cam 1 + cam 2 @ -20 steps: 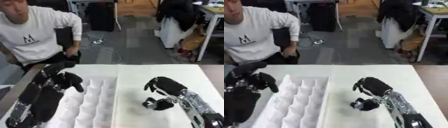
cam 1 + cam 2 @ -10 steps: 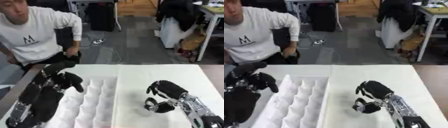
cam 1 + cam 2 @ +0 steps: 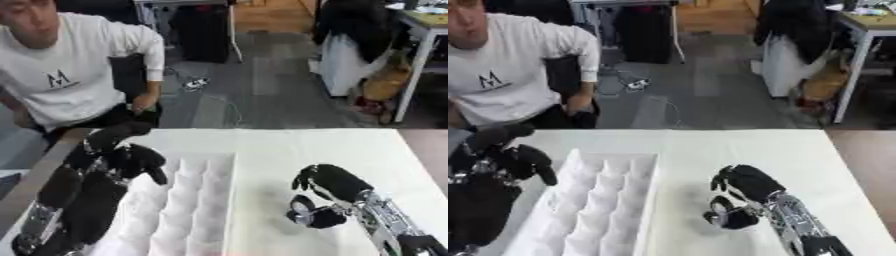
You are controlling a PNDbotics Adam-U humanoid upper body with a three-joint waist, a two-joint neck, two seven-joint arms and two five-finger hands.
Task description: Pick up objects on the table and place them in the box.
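The white box (image 3: 203, 200), split into several small compartments, lies at the left of the white table (image 3: 289, 145). My left hand (image 3: 118, 152) hangs over the box's left edge with its fingers curled and nothing in them. At the right, my right hand (image 3: 331, 186) is low on the table with its fingers bent down toward the thumb. A small pale grey thing (image 3: 300, 216) shows between the thumb and the fingers. I cannot make out more of it.
A person in a white shirt (image 3: 66, 80) sits at the table's far left edge, not touching the box. The table's right edge (image 3: 420, 160) runs close by my right arm. A desk and a draped chair stand beyond.
My right hand has dropped lower and come a little nearer to me, fingers no further closed than before. The left hand and the box have stayed put.
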